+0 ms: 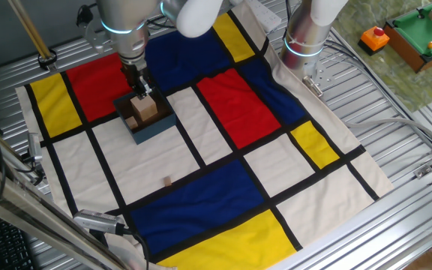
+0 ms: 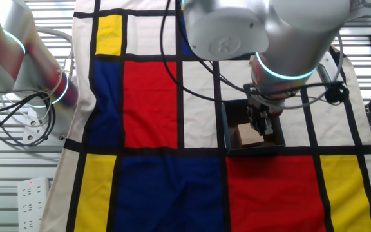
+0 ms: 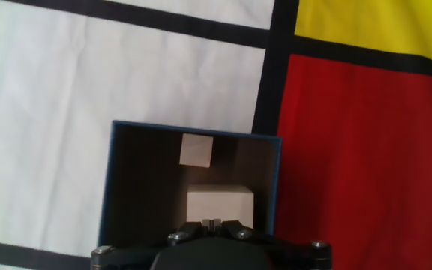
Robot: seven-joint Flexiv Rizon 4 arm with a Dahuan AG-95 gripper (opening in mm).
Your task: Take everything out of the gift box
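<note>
The gift box (image 1: 153,132) (image 2: 225,126) (image 3: 108,187) is blue-grey outside and dark inside, and sits on a white panel of the colour-block cloth. In it are a pale beige cube (image 1: 148,109) (image 2: 248,136) (image 3: 218,201) and a smaller tan block (image 1: 130,120) (image 3: 196,150). My gripper (image 1: 142,91) (image 2: 263,122) (image 3: 212,222) hangs straight above the cube, low over the box. Its fingertips are together with nothing between them. In the other fixed view the gripper hides the smaller block.
A small brown piece (image 1: 167,181) lies on the cloth in front of the box. A second arm's base (image 1: 304,39) (image 2: 24,67) stands at the cloth's edge. A green-topped toy table (image 1: 423,34) and an orange object (image 1: 375,37) sit off the cloth.
</note>
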